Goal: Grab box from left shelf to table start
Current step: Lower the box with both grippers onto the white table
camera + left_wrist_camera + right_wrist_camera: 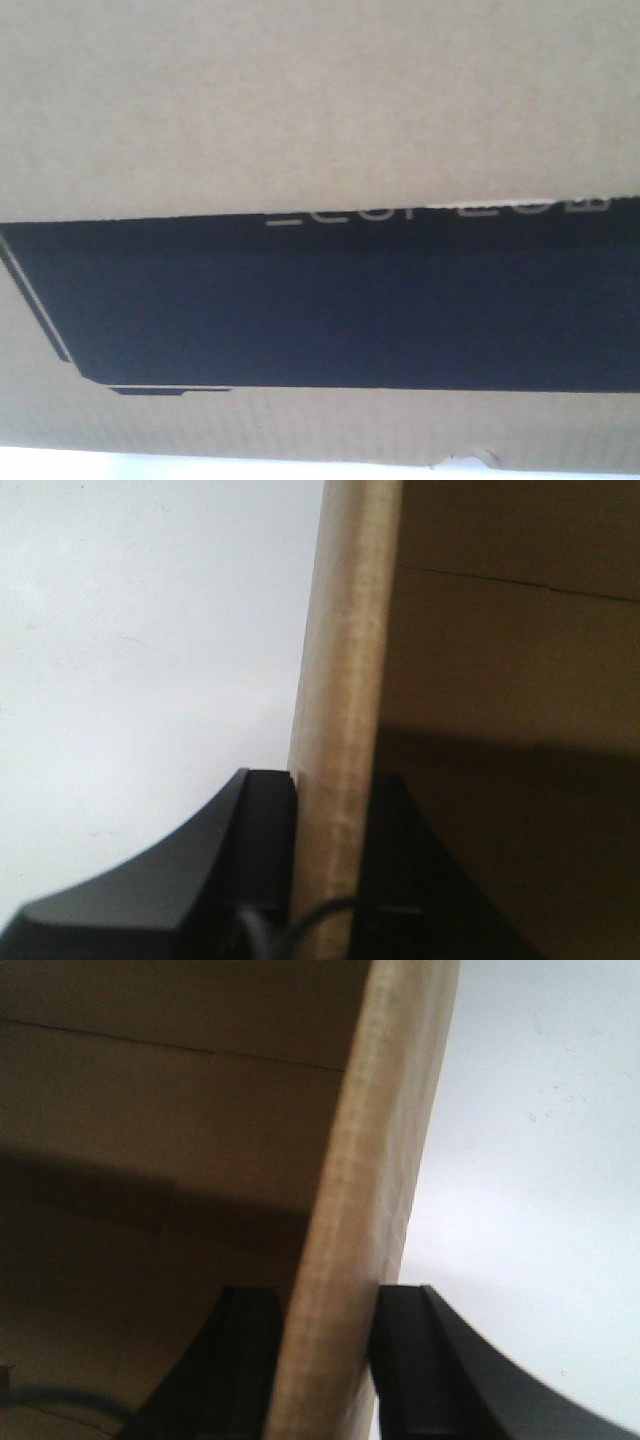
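Your left gripper [332,810] and right gripper [325,1310] each have jaws clamped on a wall of the ECOFLOW carton [300,120].

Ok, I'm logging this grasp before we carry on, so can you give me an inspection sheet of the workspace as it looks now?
Surface: the table shows only as a pale strip below the box; whether the box rests on it cannot be told.
Job's things: the box fills the front view, its black panel bearing partly hidden pale lettering; shelf not seen.
Clutter: nothing seen.
Grippers: left gripper and right gripper each pinch a cardboard wall of the box between both fingers.
Cables: a dark cable by the left gripper, another by the right.
Surroundings: plain white area beside the box in both wrist views.
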